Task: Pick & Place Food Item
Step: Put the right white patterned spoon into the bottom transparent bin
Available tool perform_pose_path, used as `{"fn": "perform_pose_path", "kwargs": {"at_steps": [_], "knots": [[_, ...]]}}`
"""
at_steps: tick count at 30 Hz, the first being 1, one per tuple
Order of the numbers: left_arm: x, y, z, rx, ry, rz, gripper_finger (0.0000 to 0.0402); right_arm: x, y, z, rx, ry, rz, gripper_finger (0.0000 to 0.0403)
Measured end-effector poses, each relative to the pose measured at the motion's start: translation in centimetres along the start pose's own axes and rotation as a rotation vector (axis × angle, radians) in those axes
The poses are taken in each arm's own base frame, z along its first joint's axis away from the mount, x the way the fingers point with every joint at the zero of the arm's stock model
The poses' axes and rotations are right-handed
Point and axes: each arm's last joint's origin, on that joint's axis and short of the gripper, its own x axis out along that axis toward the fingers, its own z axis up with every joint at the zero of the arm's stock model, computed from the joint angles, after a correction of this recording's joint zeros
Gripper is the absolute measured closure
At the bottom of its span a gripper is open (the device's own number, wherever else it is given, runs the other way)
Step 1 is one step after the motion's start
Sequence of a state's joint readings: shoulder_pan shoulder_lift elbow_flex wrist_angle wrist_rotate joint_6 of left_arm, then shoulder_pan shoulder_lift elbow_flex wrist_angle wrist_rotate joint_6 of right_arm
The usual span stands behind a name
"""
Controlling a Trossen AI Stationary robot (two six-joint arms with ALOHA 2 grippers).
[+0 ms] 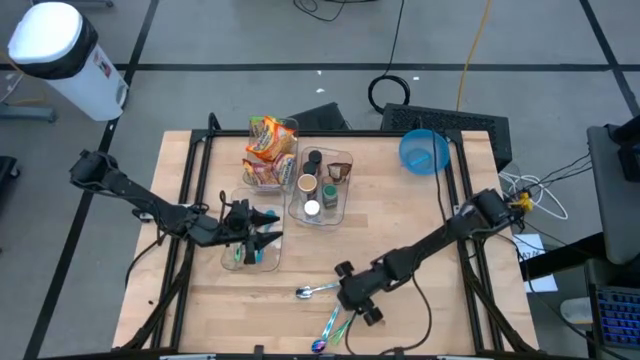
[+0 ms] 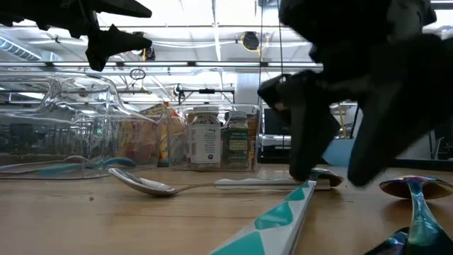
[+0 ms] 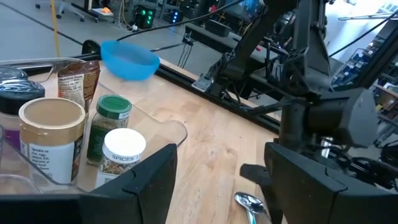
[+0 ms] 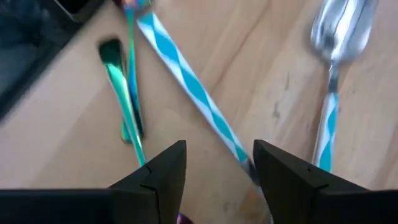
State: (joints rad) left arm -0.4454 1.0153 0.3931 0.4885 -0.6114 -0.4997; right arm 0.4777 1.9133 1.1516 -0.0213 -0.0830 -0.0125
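Orange snack packets (image 1: 268, 150) lie in a clear bin at the table's far middle. Spice jars (image 1: 318, 185) stand in a second clear bin beside it; they also show in the left wrist view (image 3: 74, 130). My left gripper (image 1: 262, 232) is open and empty, above a clear bin of teal utensils (image 1: 248, 252). My right gripper (image 1: 352, 298) is open, low over the table near its front edge. In the right wrist view its fingers stand either side of a blue-and-white striped utensil handle (image 4: 193, 93) that lies flat on the wood. I see no touch.
A silver spoon (image 1: 315, 291) and iridescent green utensils (image 4: 121, 81) lie on the wood by my right gripper. A blue bowl (image 1: 424, 150) sits at the far right. Black rails (image 1: 455, 200) run along the table's sides.
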Motion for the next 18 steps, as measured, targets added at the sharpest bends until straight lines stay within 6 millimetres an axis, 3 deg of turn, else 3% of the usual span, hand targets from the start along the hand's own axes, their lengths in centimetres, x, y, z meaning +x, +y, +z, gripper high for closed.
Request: {"fn": "perform_pose_path", "kwargs": {"at_steps": [8, 18], "knots": [[0.0, 0.1, -0.1, 0.012, 0.005, 0.024, 0.0151, -0.1, -2.1, -0.5, 0.039, 0.041, -0.034, 0.0245], [0.1, 0.3, -0.1, 0.014, 0.01, 0.035, 0.0151, -0.2, -3.8, -3.9, 0.063, 0.183, -0.139, 0.0296]]}}
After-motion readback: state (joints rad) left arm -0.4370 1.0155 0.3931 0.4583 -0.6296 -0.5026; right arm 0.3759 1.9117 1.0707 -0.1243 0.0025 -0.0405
